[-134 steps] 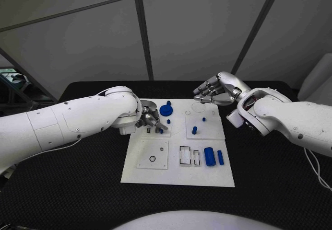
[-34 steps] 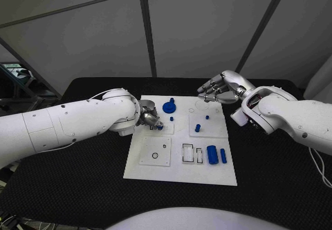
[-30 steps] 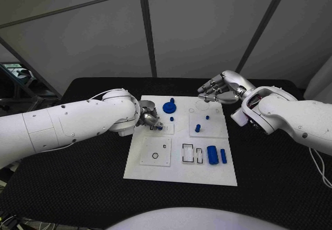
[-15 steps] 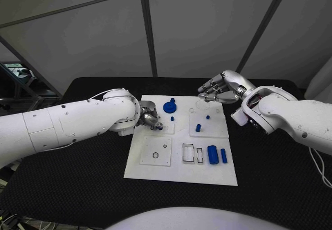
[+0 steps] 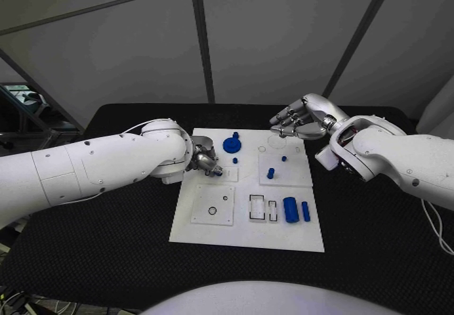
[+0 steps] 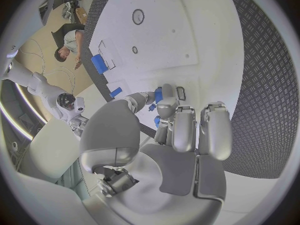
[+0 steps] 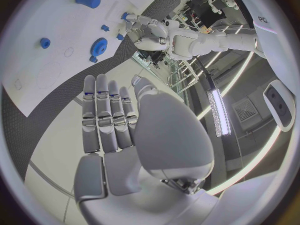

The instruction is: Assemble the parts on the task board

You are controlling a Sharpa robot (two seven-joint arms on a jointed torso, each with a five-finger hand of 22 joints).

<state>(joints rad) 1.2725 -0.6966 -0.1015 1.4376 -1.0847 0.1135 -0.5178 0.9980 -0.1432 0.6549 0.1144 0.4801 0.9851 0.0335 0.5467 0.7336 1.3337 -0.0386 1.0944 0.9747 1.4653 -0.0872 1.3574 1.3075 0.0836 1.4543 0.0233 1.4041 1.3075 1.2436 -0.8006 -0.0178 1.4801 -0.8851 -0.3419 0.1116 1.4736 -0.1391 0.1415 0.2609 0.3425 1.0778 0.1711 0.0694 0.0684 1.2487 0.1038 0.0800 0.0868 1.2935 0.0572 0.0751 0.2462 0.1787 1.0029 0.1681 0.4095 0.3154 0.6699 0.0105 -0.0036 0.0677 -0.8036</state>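
The task board (image 5: pixel 248 230) is a white rectangular plate sitting in the middle of the black table (image 5: pixel 94 243), long side running away from the robot. It's split into a few square sub-panels with printed outlines. On it there's a blue gear (image 5: pixel 231 146) with a small knob at the far end, a tiny blue peg (image 5: pixel 235 160) just below it, another short blue peg (image 5: pixel 269 174) standing on the right-hand panel, and a little blue dot of a part (image 5: pixel 284 159) beyond that. Nearer the robot, a fat blue cylinder (image 5: pixel 290 210) and a slimmer blue bar (image 5: pixel 306 210) lie side by side next to some rectangular slots.

The left hand (image 5: pixel 207 164) is over the board's left edge, fingers curled in, pinching a small blue part (image 6: pixel 158 95) between fingertips; in the left wrist view you can see the blue peeking out at the tips. The right hand (image 5: pixel 301 123) hovers over the far right corner of the board, fingers straight and together, holding nothing.

The table surface is a black textured mat. Behind it are plain grey wall panels (image 5: pixel 265 52) with dark seams.
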